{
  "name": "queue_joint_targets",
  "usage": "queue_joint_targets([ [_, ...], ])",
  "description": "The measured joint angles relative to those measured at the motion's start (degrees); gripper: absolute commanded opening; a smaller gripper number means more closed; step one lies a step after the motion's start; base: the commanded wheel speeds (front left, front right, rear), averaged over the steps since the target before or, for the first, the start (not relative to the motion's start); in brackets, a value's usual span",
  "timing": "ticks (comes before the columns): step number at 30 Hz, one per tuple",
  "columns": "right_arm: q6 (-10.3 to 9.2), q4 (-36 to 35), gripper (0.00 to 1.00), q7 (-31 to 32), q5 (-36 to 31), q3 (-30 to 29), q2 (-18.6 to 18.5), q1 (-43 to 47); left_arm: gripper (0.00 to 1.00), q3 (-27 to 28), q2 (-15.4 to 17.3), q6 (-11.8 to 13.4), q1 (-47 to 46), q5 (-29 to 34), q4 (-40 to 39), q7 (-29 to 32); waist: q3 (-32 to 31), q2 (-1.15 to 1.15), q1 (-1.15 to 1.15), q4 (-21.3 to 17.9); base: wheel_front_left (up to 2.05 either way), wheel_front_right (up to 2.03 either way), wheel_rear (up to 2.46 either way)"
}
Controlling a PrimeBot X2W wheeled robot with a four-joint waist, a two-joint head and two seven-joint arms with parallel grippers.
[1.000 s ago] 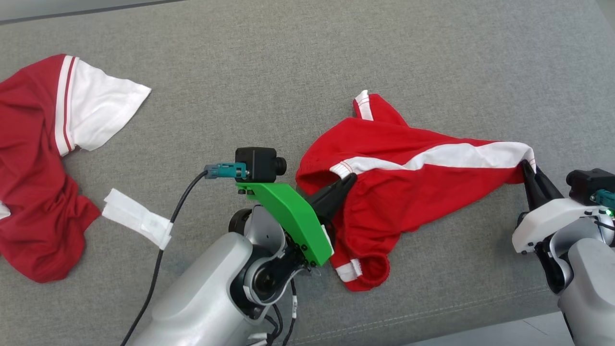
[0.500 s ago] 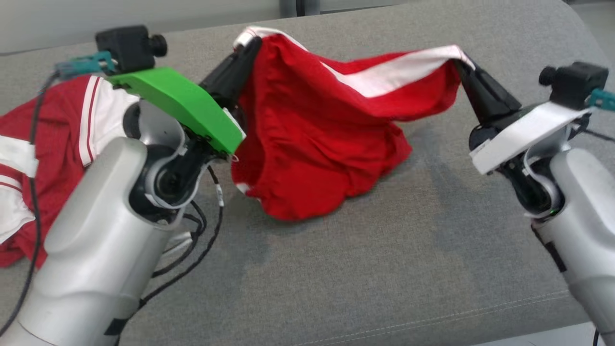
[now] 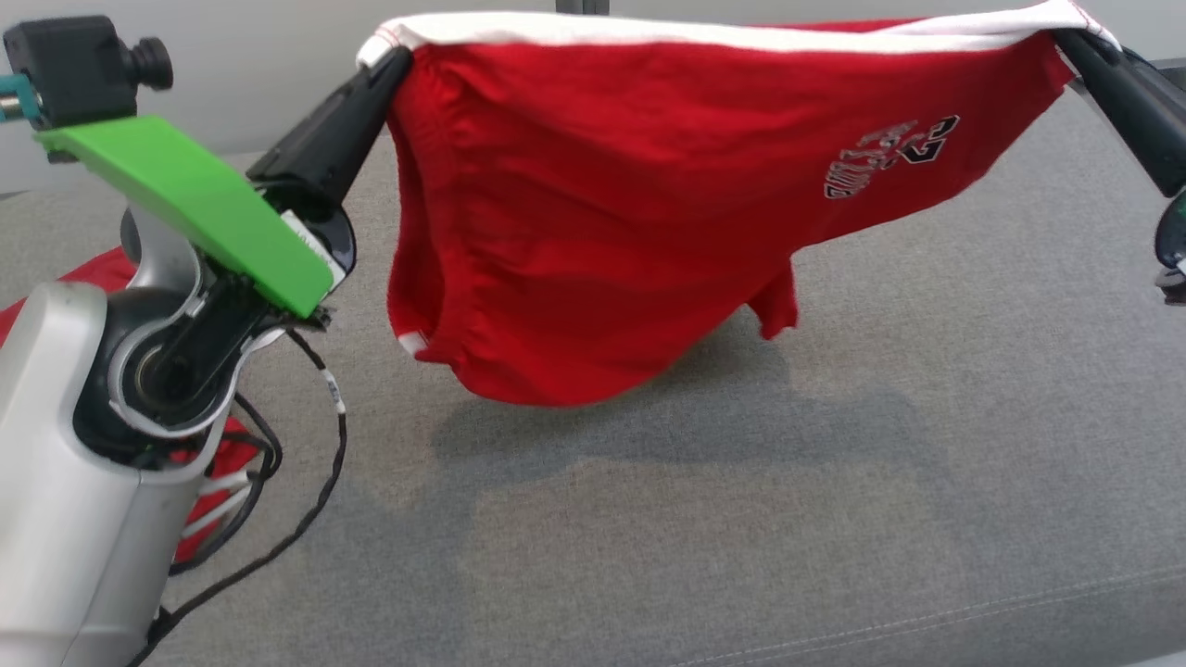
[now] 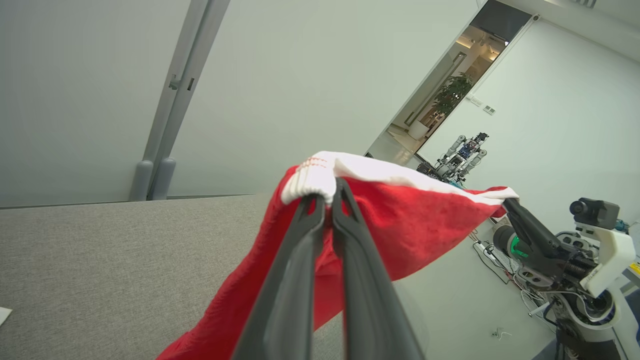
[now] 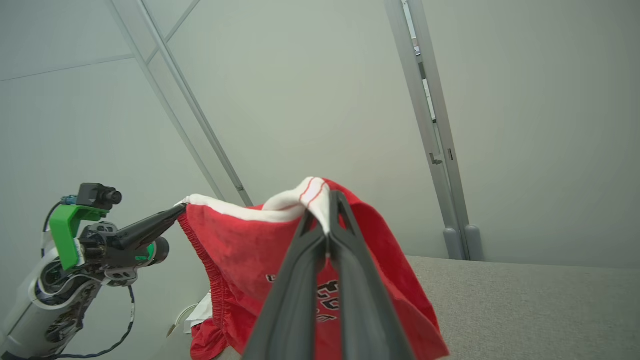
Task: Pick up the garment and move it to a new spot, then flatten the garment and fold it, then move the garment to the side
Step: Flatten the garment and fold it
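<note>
Hidden: right gripper [image 3: 1079, 46] cut off at the frame edge; print [image 3: 889, 153] on garment [image 3: 593, 213] too blurred to read.
Garment: hangs above the grey cushion [image 3: 834, 482], white band stretched between both grippers.
Left gripper [image 3: 389, 65]: clamped on the band's left corner.
Right gripper: clamped on the band's right corner.
Change: a second ago the garment lay crumpled on the cushion; now it is lifted clear.

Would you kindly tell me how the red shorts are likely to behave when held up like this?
The red shorts look floppy: they sag in a belly between the left end effector and right end effector. Probably light, since two fingertip pinches carry them. The loose hem may swing.
</note>
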Motion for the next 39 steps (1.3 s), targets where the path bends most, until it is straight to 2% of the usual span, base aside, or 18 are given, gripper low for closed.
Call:
queue_joint_targets([
  [5, -0.01, -9.5, 0.00, 3.4, 8.6, -7.7, -3.0, 3.9, 0.00, 2.4, 2.7, 0.0, 3.9, -3.1, -7.7, 4.5, -0.2, 0.00, 0.00, -1.0, 0.00, 0.00, 0.00],
  [9, -3.41, -10.8, 0.00, 6.9, 12.1, -12.3, -7.3, 7.5, 0.00, 5.5, 4.4, 0.0, 3.7, -4.3, -12.5, 7.5, 1.3, 0.00, 0.00, -1.6, 0.00, 0.00, 0.00],
  [11, -4.12, -10.4, 0.00, 8.6, 13.4, -12.4, -7.6, 8.8, 0.00, 6.5, 5.1, 0.0, 3.4, -4.6, -12.2, 9.0, 2.5, 0.00, 0.00, -1.9, 0.00, 0.00, 0.00],
  [14, -5.16, -8.3, 0.00, 10.2, 14.2, -10.6, -6.6, 9.0, 0.00, 7.2, 5.1, 0.0, 2.8, -4.7, -7.8, 11.2, 4.5, 0.00, 0.00, -2.1, 0.00, 0.00, 0.00],
  [17, -6.72, -5.3, 0.00, 10.3, 14.4, -8.5, -3.2, 7.3, 0.00, 5.1, 4.5, 0.0, 1.0, -4.5, -2.3, 13.6, 6.6, 0.00, 0.00, -2.1, 0.00, 0.00, 0.00],
  [20, -9.82, -2.4, 0.00, 8.2, 13.0, -7.3, 1.5, 0.1, 0.00, 2.9, 2.7, 0.0, -3.8, -1.0, 3.2, 14.0, 8.9, 0.00, 0.00, -1.9, 0.00, 0.00, 0.00],
  [24, -15.17, 1.7, 0.00, 2.3, 6.5, -7.7, 6.7, -16.3, 0.00, 1.3, -1.0, 0.0, -16.2, 7.3, 7.6, 10.9, 11.9, 0.00, 0.00, -1.1, 0.00, 0.00, 0.00],
  [28, -15.57, 3.8, 0.00, -3.3, -0.5, -9.0, 8.0, -31.0, 0.00, 1.7, -6.6, 0.0, -28.8, 13.5, 8.2, 4.6, 15.0, 0.00, 0.00, -0.2, 0.00, 0.00, 0.00],
  [32, -15.05, 3.9, 0.00, -6.8, -3.3, -7.7, 10.7, -40.3, 0.00, 2.2, -8.9, 0.0, -35.2, 16.1, 7.3, 0.0, 18.2, 0.00, 0.00, 0.5, 0.00, 0.00, 0.00],
  [36, -14.82, 3.7, 0.00, -7.1, -4.0, -3.3, 12.8, -38.3, 0.00, 0.9, -7.5, -2.5, -32.4, 17.4, 7.0, -2.6, 21.5, 0.00, 0.00, 0.7, 0.00, 0.00, 0.00],
  [38, -14.35, 4.0, 0.00, -7.7, -4.1, -1.7, 13.3, -33.0, 0.00, 1.4, -7.0, -2.9, -27.4, 17.5, 7.4, -5.1, 23.2, 0.00, 0.00, 0.5, 0.00, 0.00, 0.00],
  [39, -13.48, 4.8, 0.00, -8.0, -4.6, -0.5, 13.4, -29.4, 0.00, 1.1, -6.1, -3.9, -24.0, 17.8, 8.1, -6.4, 24.0, 0.00, 0.00, 0.4, 0.00, 0.00, 0.00],
])
